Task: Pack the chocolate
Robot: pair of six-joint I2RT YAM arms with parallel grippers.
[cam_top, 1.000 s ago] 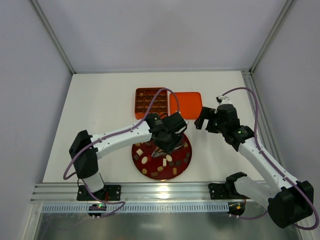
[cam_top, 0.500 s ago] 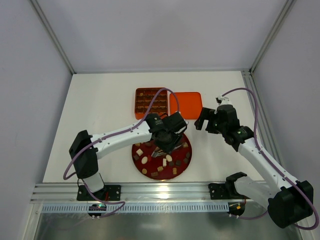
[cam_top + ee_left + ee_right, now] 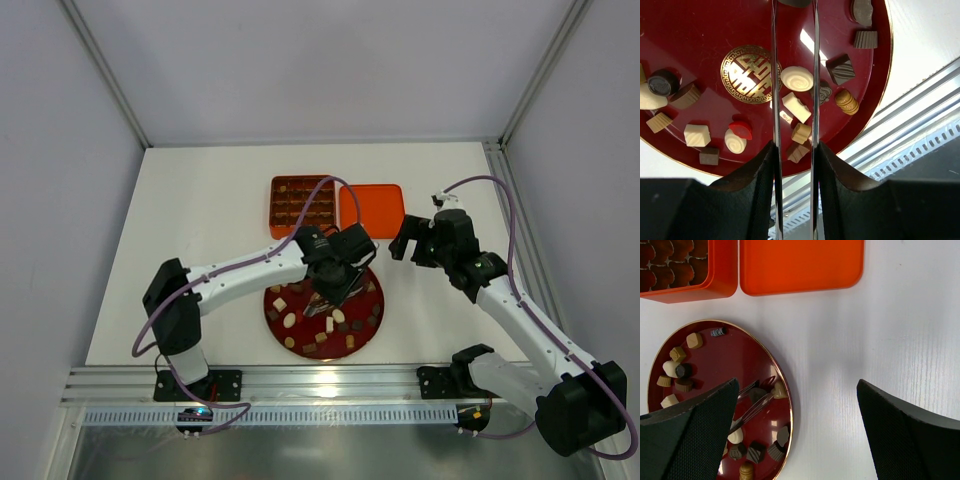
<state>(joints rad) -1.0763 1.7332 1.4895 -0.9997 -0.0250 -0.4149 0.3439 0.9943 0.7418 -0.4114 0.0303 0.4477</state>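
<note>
Steeply bent down over the plate (image 3: 700, 30), left end effector (image 3: 330, 290) straddles chocolate (image 3: 796, 106), grip unclear; right end effector (image 3: 797, 387) gapes.

The only sign in view is a round gold emblem (image 3: 751, 75) printed near the middle of the round dark red plate with a thin gold rim (image 3: 700, 30), seen clearly in the left wrist view. It shows an ornate, symmetrical Chinese-style character inside a ring of angular key-fret pattern, but the strokes are too stylised to tell which character it is. In the top external view the emblem is too small to make out, and the right wrist view does not show it.
</note>
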